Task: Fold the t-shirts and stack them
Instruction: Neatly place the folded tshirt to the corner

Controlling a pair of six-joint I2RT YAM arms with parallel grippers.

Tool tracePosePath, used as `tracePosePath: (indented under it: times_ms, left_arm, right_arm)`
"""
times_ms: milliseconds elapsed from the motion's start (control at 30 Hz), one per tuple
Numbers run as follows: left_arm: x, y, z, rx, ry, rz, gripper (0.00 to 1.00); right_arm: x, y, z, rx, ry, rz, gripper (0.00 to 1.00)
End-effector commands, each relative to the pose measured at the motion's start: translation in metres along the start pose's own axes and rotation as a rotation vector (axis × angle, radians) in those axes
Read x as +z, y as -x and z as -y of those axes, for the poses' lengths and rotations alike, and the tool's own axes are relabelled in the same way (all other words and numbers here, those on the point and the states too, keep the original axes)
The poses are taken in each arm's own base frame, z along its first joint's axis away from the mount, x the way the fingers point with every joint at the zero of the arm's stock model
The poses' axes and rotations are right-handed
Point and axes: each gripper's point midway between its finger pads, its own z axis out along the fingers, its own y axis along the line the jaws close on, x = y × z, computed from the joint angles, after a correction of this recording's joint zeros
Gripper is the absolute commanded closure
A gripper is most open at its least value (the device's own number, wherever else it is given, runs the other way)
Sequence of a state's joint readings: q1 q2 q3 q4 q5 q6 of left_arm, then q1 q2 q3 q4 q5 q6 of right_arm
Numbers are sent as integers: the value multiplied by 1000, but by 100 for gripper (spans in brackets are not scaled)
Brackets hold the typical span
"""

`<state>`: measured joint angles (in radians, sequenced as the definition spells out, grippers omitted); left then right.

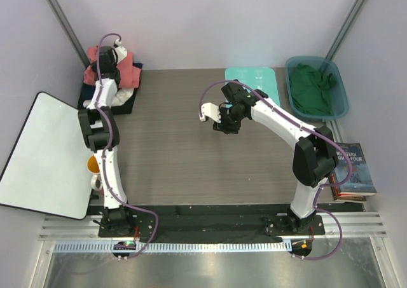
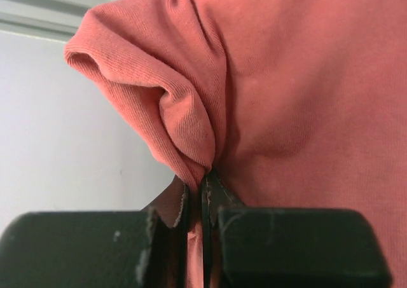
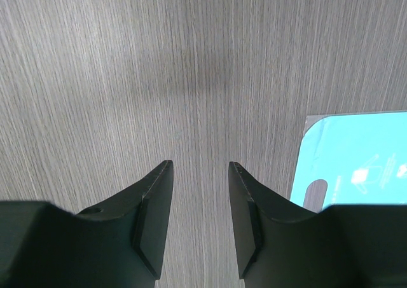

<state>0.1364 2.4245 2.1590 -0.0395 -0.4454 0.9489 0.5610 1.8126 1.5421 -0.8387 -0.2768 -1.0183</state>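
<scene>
Left gripper (image 2: 202, 196) clamped on fold of coral-red t-shirt (image 2: 292, 84), atop shirt pile (image 1: 130, 78) well left of mint board (image 3: 359, 161) (pinch likely for laying it on the pile). Right gripper (image 3: 200, 186) half-open, empty, just left of board.

The grey table (image 1: 184, 167) carries a shirt pile (image 1: 129, 75) far left, a mint board (image 1: 257, 78), and a teal bin (image 1: 341, 94) far right.

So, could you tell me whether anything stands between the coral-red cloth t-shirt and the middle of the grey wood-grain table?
Nothing visible lies on that stretch of the grey wood-grain table. The left gripper is shut on the coral-red cloth t-shirt; only the open right gripper hangs above the middle.
</scene>
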Motion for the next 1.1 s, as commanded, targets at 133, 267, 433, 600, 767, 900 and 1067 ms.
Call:
tracePosePath:
  times_ms: [133, 267, 433, 600, 767, 900, 1067]
  left_arm:
    - [13, -14, -48, -23, 142, -2, 100]
    - [21, -16, -41, -8, 134, 4, 100]
    - [31, -24, -31, 39, 179, -5, 14]
    - [27, -36, -35, -2, 227, -32, 0]
    - [5, -26, -42, -51, 237, 22, 0]
    - [-21, -13, -21, -40, 132, 97, 0]
    - [-50, -10, -21, -67, 133, 136, 0]
  right_arm:
    - [-14, 11, 9, -9, -42, 27, 55]
    - [-13, 12, 8, -7, -37, 26, 54]
    - [-11, 12, 8, -10, -35, 21, 54]
    - [-9, 11, 6, -8, -30, 17, 53]
    - [-6, 11, 7, -8, -24, 16, 53]
    - [-4, 13, 8, -11, -22, 18, 53]
    - [0, 12, 8, -8, -12, 20, 53]
